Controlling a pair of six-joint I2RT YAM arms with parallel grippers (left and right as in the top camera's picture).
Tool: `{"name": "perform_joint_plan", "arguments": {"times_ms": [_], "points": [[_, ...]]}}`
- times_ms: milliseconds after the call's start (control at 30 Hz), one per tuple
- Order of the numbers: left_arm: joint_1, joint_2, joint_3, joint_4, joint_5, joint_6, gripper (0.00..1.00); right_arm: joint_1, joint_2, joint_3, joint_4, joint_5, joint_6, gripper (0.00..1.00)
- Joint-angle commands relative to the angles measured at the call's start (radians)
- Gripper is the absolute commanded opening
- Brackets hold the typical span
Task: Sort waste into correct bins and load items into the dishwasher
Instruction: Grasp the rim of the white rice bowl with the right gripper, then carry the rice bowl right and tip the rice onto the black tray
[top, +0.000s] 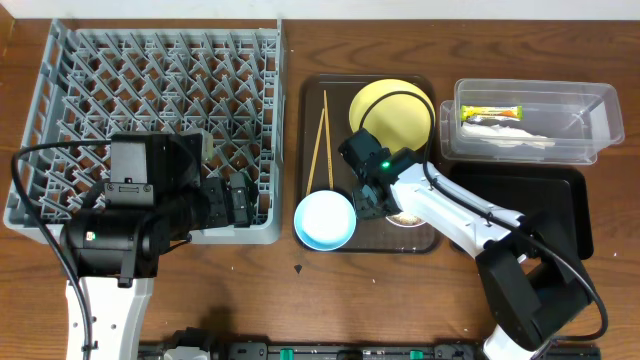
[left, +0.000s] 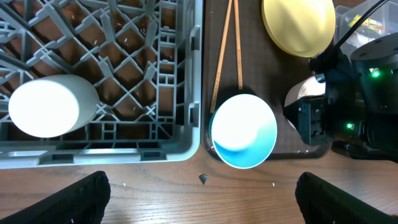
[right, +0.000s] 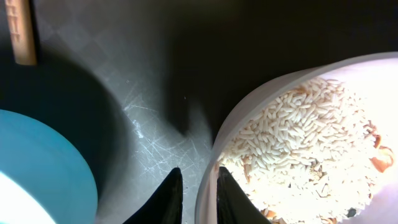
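My right gripper (top: 372, 195) is open around the rim of the white bowl (right: 367, 68), one finger inside and one outside (right: 199, 193). The bowl holds beige rice (right: 298, 149) and stands on the dark brown tray (top: 310, 100). On the same tray are the light blue bowl (top: 325, 220), the yellow plate (top: 395, 112) and the wooden chopsticks (top: 322, 135). My left gripper (left: 202, 199) is wide open and empty over the table by the front right corner of the grey dish rack (top: 160, 70). The clear tub (top: 580, 120) holds the green-and-yellow wrapper (top: 490, 112) and the white scrap (top: 510, 135).
The shallow black tray (top: 560, 200) lies right of the brown tray, below the tub. A white upturned cup-like object (left: 46, 106) stands in the rack's front row. A small dark crumb (left: 203, 179) lies on the wooden table in front of the blue bowl (left: 244, 130).
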Motion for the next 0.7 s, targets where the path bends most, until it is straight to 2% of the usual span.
{"name": "perform_joint_plan", "arguments": {"times_ms": [0,100,267,333,500,667], "points": [[-0.003,-0.001,0.014,-0.005,0.013,0.021,0.96,0.005,0.019,-0.019,0.005,0.003,0.017,0.16],[-0.003,-0.001,0.014,-0.005,0.013,0.021,0.96,0.005,0.023,-0.019,0.005,0.007,0.019,0.07],[-0.003,-0.001,0.014,-0.004,0.013,0.021,0.96,0.005,0.033,-0.035,0.013,0.011,0.019,0.08],[-0.003,-0.001,0.014,-0.005,0.013,0.021,0.96,0.005,0.042,-0.039,0.012,0.011,0.019,0.02],[-0.003,-0.001,0.014,-0.004,0.013,0.025,0.96,0.002,0.024,-0.021,0.002,-0.005,0.029,0.01],[-0.003,-0.001,0.014,-0.004,0.012,0.028,0.99,-0.040,-0.090,0.004,-0.016,-0.161,0.050,0.01]]}}
